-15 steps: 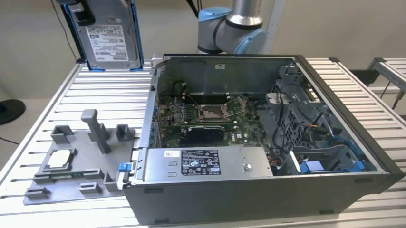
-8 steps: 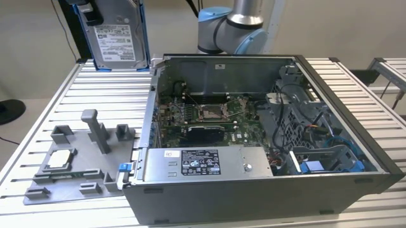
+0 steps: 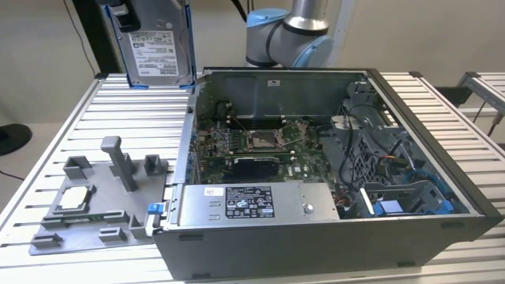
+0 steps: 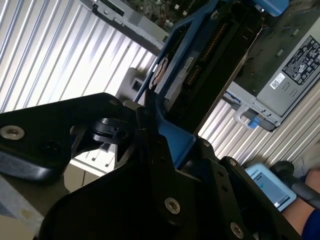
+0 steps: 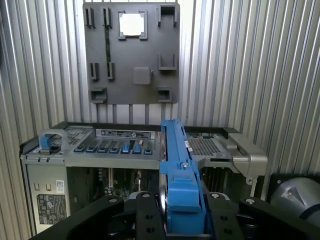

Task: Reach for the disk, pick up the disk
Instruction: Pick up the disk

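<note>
The disk (image 3: 158,50), a silver-grey hard drive with a white label and a blue bracket, hangs upright in the air above the table's far corner, at the exterior view's upper left. My gripper (image 3: 130,23) is shut on its upper end. In the first wrist view I see the disk (image 5: 179,165) edge-on, its blue bracket clamped between the black fingers (image 5: 145,212) of the gripper (image 5: 182,212). The second wrist view has the disk (image 4: 210,65) running away from the gripper (image 4: 155,135), with the open computer far below.
An open computer case (image 3: 442,195) lies on the slatted metal table (image 3: 71,124), with a grey box bearing a sticker (image 3: 252,204) at its front. To the exterior view's left, a grey fixture plate (image 3: 94,236) carries a small square chip (image 3: 75,198). A person's blue sleeve (image 4: 307,225) shows in the second wrist view.
</note>
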Controlling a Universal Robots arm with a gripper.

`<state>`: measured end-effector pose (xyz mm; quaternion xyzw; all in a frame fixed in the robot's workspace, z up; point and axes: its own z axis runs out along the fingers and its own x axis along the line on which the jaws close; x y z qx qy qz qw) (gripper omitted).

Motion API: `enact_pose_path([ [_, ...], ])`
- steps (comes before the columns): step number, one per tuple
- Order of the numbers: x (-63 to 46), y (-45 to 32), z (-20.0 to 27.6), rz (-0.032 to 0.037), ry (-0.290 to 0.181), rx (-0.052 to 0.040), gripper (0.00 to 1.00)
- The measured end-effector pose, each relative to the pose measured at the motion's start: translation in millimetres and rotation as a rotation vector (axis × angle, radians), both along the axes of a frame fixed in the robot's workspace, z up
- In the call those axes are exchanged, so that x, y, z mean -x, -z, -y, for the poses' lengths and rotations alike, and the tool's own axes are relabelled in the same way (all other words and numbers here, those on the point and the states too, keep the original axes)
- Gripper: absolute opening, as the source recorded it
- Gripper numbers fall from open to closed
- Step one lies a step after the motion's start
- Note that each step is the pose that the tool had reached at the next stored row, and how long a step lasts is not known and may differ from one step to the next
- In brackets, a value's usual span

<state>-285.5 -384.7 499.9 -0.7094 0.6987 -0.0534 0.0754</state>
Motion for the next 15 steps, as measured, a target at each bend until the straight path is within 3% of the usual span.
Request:
enact_pose_path([
  [15, -27.1, 0.0, 0.0, 0.0000, 0.000, 0.0000, 0.00],
])
